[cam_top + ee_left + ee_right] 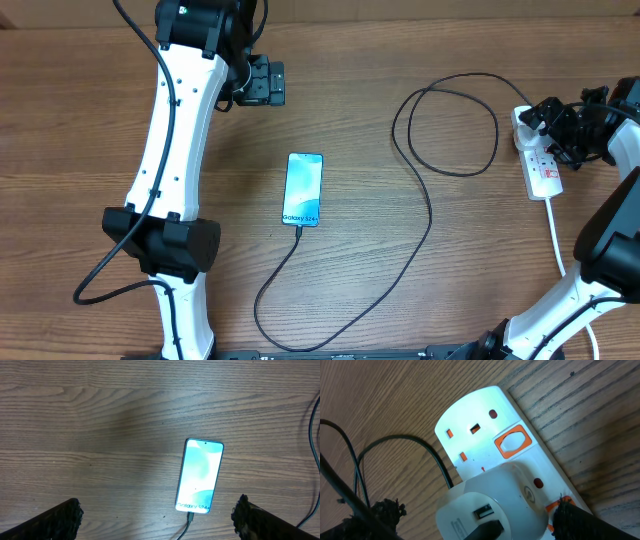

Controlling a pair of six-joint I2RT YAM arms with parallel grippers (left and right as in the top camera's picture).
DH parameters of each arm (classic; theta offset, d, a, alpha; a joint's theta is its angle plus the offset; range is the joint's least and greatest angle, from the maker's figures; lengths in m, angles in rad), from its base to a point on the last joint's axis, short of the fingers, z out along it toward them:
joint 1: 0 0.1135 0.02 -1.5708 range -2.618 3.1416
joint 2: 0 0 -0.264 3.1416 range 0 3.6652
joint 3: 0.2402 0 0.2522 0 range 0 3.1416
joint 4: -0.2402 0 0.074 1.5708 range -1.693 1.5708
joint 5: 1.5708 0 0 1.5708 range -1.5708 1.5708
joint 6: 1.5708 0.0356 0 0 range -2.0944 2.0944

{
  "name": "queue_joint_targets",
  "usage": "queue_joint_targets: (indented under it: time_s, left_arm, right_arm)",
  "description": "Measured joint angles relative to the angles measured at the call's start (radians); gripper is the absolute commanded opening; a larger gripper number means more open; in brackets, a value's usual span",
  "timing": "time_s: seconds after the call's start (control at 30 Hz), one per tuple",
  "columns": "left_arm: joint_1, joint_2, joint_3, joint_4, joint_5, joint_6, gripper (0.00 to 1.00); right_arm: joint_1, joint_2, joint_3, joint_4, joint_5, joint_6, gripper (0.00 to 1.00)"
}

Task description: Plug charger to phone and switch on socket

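Note:
The phone (303,188) lies flat mid-table with its screen lit. It also shows in the left wrist view (200,476). The black charger cable (425,215) has its tip in the phone's bottom end (191,517), and it loops right to the white socket (543,170). My left gripper (262,82) is open and empty, up and left of the phone (157,520). My right gripper (560,125) is open over the socket's far end. In the right wrist view (477,520) its fingers straddle a white adapter (490,505) plugged into the socket (470,425). One fingertip is at an orange switch (551,506).
A second orange switch (513,444) sits by the socket's free outlet. The socket's white cord (556,235) runs toward the front right. The charger cable forms a large loop (450,120) left of the socket. The left arm (170,150) stands along the left side.

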Motion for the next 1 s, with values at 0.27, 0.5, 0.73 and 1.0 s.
queue_joint_targets:
  time_s: [0.27, 0.5, 0.73, 1.0]
  left_arm:
    - [0.000, 0.000, 0.000, 0.000, 0.000, 0.000, 1.00]
    - [0.000, 0.000, 0.000, 0.000, 0.000, 0.000, 1.00]
    - [0.000, 0.000, 0.000, 0.000, 0.000, 0.000, 1.00]
    - [0.000, 0.000, 0.000, 0.000, 0.000, 0.000, 1.00]
  right_arm:
    - [0.001, 0.000, 0.000, -0.001, -0.001, -0.016, 1.00]
    - [0.010, 0.000, 0.000, 0.009, 0.009, -0.025, 1.00]
    - [0.016, 0.000, -0.019, 0.050, 0.010, -0.026, 1.00]
    - [0.014, -0.004, -0.032, 0.064, 0.010, -0.029, 1.00]
